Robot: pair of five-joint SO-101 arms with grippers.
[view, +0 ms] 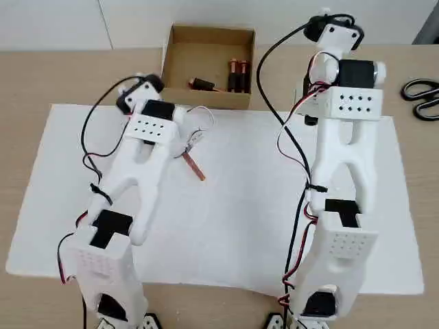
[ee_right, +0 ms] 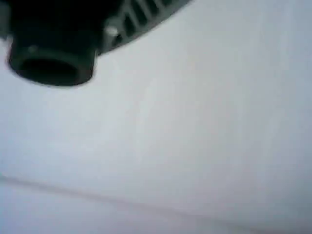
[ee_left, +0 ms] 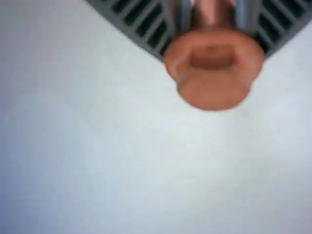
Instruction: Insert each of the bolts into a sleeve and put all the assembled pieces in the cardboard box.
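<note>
The left gripper (ee_left: 212, 19) pinches the bolt's (ee_left: 213, 73) shank between ribbed fingers (ee_left: 139, 22), its head poking out above the mat (ee_left: 97, 156). The right gripper (ee_right: 68, 24) clamps the sleeve (ee_right: 51, 61).

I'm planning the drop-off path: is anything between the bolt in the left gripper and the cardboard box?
Nothing visible does: only white mat and the arm's own thin wire lie between the bolt in the left gripper and the cardboard box.

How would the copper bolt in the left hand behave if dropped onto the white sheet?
The copper bolt looks metallic, so probably stiff and dense. With a round shank and wider head, it would likely roll in a curve. Its smooth surface may slip in the left hand.
</note>
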